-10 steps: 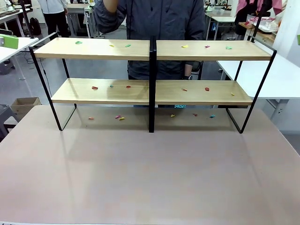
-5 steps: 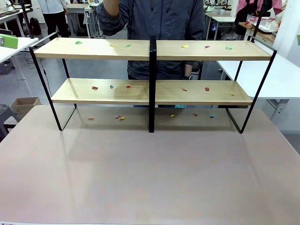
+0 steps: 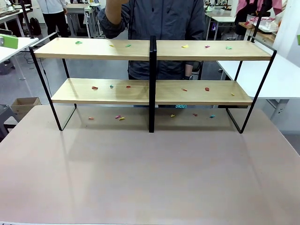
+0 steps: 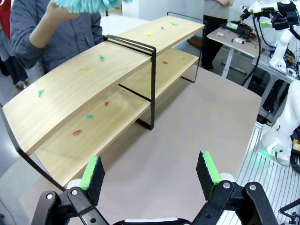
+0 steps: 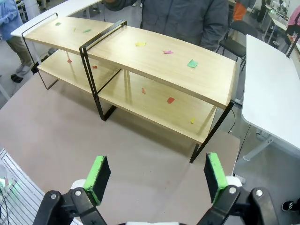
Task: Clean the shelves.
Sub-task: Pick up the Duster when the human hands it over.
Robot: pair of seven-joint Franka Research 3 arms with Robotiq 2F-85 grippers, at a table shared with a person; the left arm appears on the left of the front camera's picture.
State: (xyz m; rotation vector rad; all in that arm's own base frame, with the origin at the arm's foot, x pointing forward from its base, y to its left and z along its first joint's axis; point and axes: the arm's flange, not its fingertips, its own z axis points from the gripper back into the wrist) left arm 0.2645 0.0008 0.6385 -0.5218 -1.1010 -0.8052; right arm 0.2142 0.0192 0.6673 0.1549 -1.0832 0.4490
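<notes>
Well, left claw point(image 4: 150, 164) and right claw point(image 5: 157, 168) gape empty; paper scraps point(image 3: 206, 88) litter the shelves point(image 3: 93, 48), person point(image 3: 164, 18) behind.

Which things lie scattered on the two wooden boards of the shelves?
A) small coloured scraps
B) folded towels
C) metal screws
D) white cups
A: small coloured scraps, red, green and yellow, lie on both boards of the shelves.

The person's raised hand point(image 3: 115, 10) was cut off by the front view's top edge. The long light-wood shelves in a thin black metal frame point(image 3: 93, 48) hid bands of the person's body. A fluffy turquoise thing point(image 4: 86, 4) was cropped at the left wrist view's top — too little showed to name it. The small coloured scraps point(image 3: 94, 87) on the boards were pieces of paper.
</notes>
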